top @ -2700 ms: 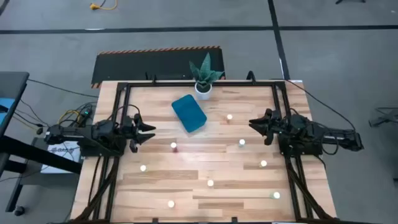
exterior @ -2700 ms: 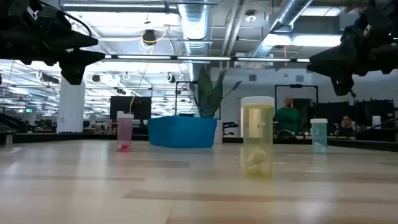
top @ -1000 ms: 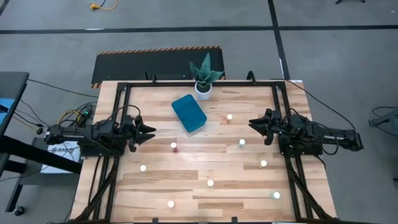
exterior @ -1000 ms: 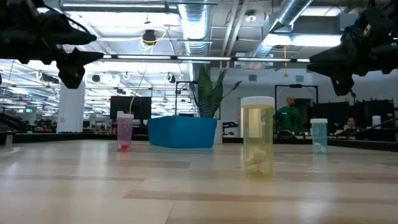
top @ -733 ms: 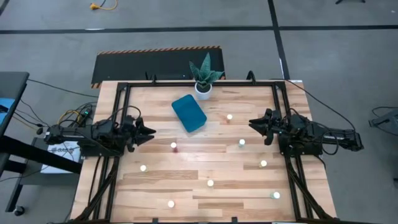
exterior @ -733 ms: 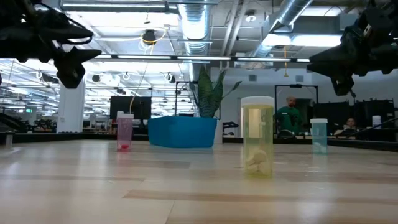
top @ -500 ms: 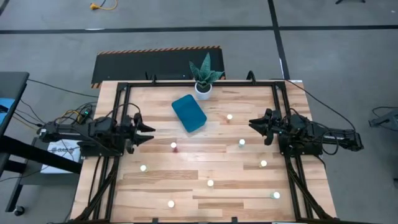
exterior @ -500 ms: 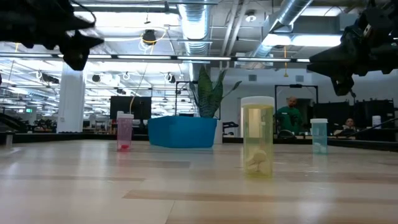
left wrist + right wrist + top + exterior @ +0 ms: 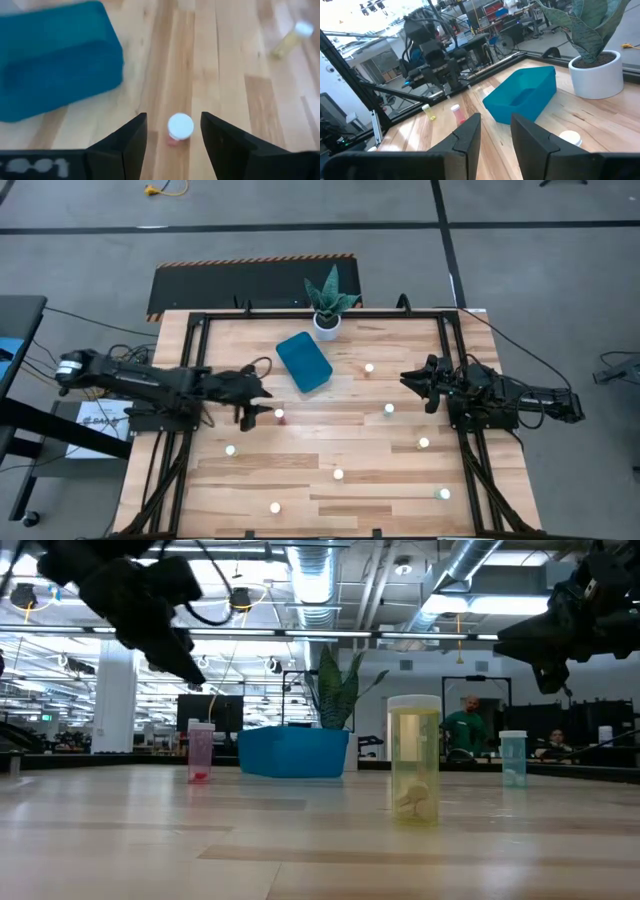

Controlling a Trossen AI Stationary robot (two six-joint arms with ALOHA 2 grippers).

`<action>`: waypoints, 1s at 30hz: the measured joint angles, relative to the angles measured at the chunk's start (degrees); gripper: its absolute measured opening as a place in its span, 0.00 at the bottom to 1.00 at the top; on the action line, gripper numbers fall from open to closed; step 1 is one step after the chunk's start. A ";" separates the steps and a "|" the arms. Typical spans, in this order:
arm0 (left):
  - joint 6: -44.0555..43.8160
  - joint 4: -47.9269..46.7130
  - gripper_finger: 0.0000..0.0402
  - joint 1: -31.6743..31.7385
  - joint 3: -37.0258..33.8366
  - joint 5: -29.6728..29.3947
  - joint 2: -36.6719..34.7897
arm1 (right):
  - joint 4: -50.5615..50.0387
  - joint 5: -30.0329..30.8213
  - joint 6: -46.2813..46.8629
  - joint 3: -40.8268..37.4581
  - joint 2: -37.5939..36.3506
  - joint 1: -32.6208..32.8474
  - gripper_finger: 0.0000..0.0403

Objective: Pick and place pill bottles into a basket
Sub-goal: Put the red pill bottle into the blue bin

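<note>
Pink bottle (image 9: 180, 128): left hand (image 9: 170, 131), fingers apart, has reached over it.

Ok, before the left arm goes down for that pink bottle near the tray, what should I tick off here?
1. Left gripper open: ok.
2. Pink pill bottle lined up between the fingers: ok, in the left wrist view.
3. Bottle upright: ok, white cap faces up.
4. Gripper low enough to close: not ok, it is above the bottle in the low view.
5. Basket empty: ok.
6. Right gripper away from the bottle, at the table's right side: ok.
</note>
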 joint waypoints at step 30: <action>11.85 -6.24 0.51 0.82 11.29 5.56 24.11 | 0.00 0.00 0.00 0.00 0.02 0.00 0.25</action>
